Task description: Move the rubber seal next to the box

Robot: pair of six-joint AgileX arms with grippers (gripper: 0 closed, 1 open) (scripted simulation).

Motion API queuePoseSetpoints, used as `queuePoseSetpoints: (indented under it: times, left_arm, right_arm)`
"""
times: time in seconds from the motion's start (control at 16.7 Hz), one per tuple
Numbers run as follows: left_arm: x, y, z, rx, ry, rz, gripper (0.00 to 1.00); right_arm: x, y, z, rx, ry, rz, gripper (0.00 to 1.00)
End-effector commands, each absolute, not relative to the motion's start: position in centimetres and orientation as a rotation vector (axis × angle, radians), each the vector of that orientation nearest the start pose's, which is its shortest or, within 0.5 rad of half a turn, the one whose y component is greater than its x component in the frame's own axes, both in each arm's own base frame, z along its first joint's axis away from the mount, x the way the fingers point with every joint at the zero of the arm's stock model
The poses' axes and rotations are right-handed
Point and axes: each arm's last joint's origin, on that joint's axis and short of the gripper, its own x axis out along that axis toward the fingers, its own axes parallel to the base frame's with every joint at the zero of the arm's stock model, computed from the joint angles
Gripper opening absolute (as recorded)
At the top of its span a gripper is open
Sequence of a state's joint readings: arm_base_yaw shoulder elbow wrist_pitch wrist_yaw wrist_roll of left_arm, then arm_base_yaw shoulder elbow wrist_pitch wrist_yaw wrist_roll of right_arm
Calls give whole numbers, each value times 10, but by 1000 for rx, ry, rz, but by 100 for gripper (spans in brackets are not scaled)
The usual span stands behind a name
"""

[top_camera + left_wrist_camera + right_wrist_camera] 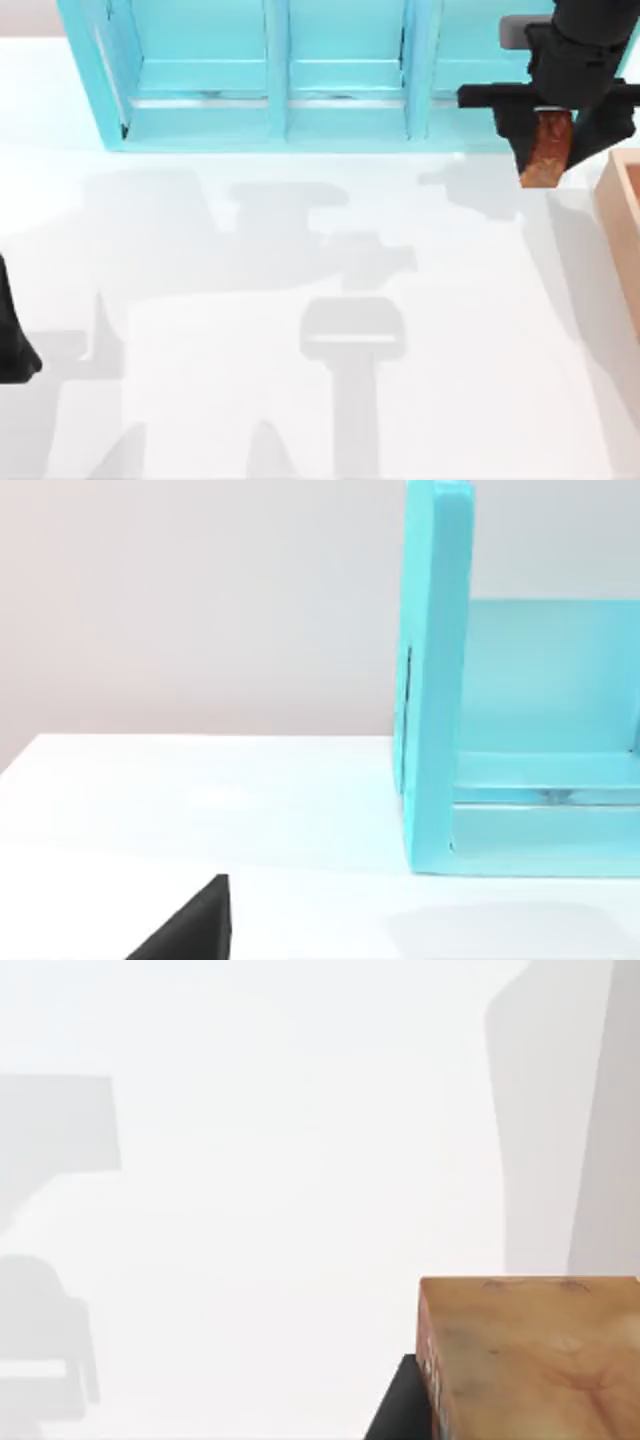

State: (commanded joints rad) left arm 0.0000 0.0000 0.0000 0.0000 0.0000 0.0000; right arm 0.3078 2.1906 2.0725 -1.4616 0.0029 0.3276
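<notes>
The plain white tabletop [300,300] carries everything. Along its far edge stands the big turquoise shelf unit [290,75] with upright dividers, its end panel also showing in the left wrist view [435,680]. At the right edge of the tabletop sits the tan, light-wood-coloured box [622,215] with a thick pale rim and reddish-brown inside, cut off by the top view's border.

The right gripper [545,135], black and two-fingered, is near the far right corner of the tabletop, in front of the shelf unit's right end and just beside the box's far left corner. Its fingers are closed narrowly on the rubber seal [546,150], a small reddish-brown block with mottled orange-gold speckles, which sits between them and pokes out below them toward the tabletop. Whether the seal touches the tabletop is hard to judge; it seems to be lifted clear. In the right wrist view the seal [530,1360] looms close, with bare white tabletop beyond it.

Open tabletop stretches from the seal toward the left and near edges.

The left arm [15,340] is parked at the left edge of the tabletop.
</notes>
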Motion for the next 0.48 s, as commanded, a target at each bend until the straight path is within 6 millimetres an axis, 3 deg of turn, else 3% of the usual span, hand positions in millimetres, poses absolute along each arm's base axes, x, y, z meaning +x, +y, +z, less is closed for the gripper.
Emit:
queuePoseSetpoints:
  times: [0.24,0.48]
  left_arm:
    - [106,-1,160,0,0,0,100]
    - [106,-1,160,0,0,0,100]
  right_arm:
    - [423,88,263,9,1571,-7,0]
    - [423,83,265,9,1570,-7,0]
